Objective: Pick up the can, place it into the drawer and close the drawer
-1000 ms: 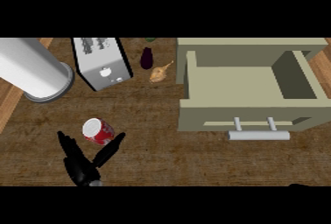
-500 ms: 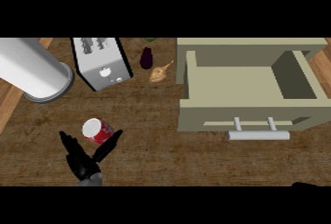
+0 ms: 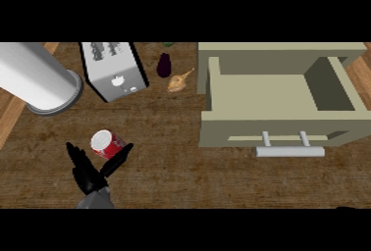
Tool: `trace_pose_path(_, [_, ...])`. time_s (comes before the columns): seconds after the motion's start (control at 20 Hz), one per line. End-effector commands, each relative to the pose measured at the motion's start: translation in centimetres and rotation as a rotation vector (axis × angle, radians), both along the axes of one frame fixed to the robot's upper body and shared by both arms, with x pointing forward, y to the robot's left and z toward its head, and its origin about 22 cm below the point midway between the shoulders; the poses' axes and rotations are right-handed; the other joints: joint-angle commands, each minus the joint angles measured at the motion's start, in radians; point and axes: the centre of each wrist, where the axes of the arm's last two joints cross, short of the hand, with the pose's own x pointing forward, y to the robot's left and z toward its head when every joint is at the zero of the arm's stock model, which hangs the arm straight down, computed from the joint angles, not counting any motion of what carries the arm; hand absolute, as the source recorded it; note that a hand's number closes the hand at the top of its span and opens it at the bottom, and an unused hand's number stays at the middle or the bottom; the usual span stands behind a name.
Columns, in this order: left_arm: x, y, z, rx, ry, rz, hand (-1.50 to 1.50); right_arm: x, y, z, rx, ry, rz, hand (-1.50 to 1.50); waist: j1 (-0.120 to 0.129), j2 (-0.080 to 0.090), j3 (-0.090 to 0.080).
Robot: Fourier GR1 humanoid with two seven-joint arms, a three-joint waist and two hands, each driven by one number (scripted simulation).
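Note:
A red can [image 3: 109,143] with a white top stands upright on the wooden counter at the lower left. My left hand [image 3: 92,180] comes up from the lower edge just below it. The hand is open, with the fingers [image 3: 75,156] left of the can and the straight thumb [image 3: 119,156] against its right side. The beige drawer [image 3: 279,130] stands pulled open at the right, its inside bare and its grey bar handle [image 3: 290,151] facing me. Of my right hand [image 3: 347,208] only a dark sliver shows at the lower right edge.
A white cylinder-shaped container [image 3: 36,81] lies at the upper left. Next to it stands a silver toaster [image 3: 112,68]. A dark eggplant [image 3: 164,65] and a tan piece of food [image 3: 178,82] lie between the toaster and the drawer. Bare counter stretches between the can and the drawer.
My left hand's thumb has moved in along the can's right side, and the fingers have moved up on its left. The can has barely shifted.

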Motion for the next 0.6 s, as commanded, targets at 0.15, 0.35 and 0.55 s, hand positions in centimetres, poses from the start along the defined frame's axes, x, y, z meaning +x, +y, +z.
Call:
trace_pose_path(0.15, [1.0,2.1,-0.7,-0.018,-0.011,-0.124,-1.5,1.0,-1.0,1.2,0.008,-0.004,-0.011,-1.5,-0.001,0.001,0.0])
trace_pose_path(0.35, [2.6,-0.4,-0.8,-0.057,-0.075,-0.165,1.5,0.9,-0.5,0.1,0.018,-0.026,-0.004,-1.5,-0.005,0.002,0.0])
trace_pose_path(0.55, [5.2,1.4,0.6,-0.071,-0.113,-0.197,1.5,-0.1,1.0,-0.2,0.002,-0.033,-0.007,-1.5,-0.009,0.003,-0.001])
